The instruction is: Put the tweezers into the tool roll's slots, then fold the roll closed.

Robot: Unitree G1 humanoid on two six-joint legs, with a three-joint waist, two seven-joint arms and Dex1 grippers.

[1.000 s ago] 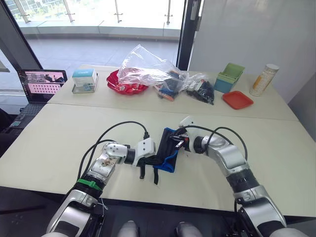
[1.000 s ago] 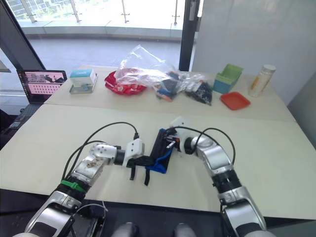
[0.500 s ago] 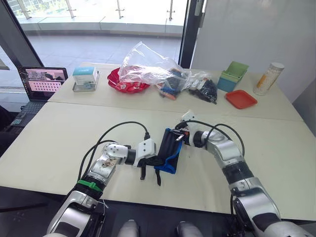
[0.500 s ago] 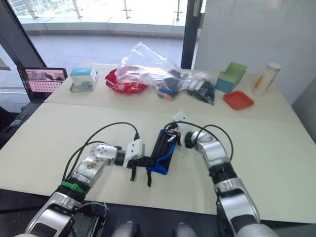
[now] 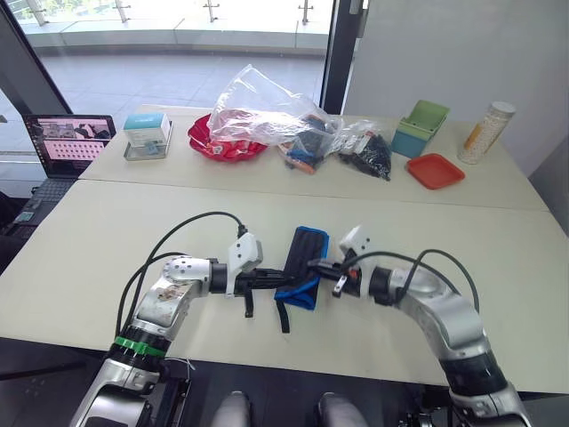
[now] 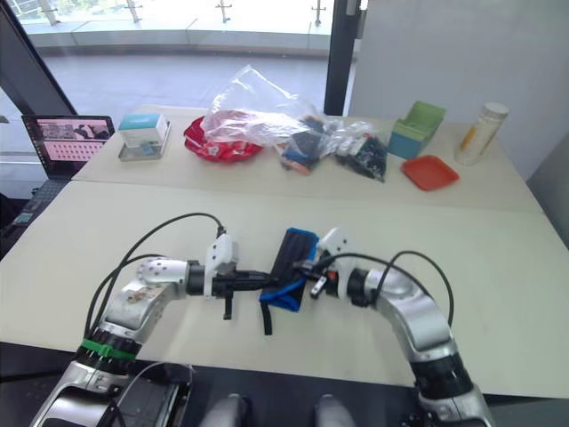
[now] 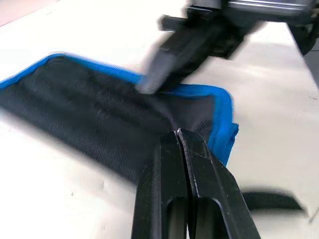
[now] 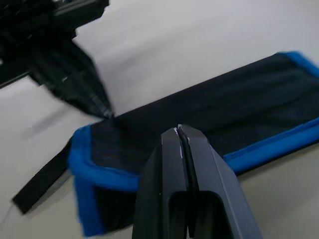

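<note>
The tool roll (image 5: 305, 249) lies folded on the near table, black with blue edging. Its thin strap (image 5: 281, 317) trails toward the front edge. My left gripper (image 5: 276, 277) comes in from the left, shut, with its tips resting on the black fabric (image 7: 99, 119) near the roll's near end. My right gripper (image 5: 314, 264) comes in from the right, also shut, with its tips against the roll's top face (image 8: 239, 114). The two grippers face each other across the roll. The tweezers and the slots are hidden inside the fold.
On the far table are clear plastic bags (image 5: 267, 116), a red bowl (image 5: 222, 148), green and teal bins (image 5: 418, 129), a red tray (image 5: 435, 170), a canister (image 5: 487, 131), a small box (image 5: 145, 133) and a laptop (image 5: 67, 142). Bare tabletop surrounds the roll.
The camera has shifted. My right gripper has moved from the roll's far end down to its right side near the middle. My left gripper stays at the roll's left edge.
</note>
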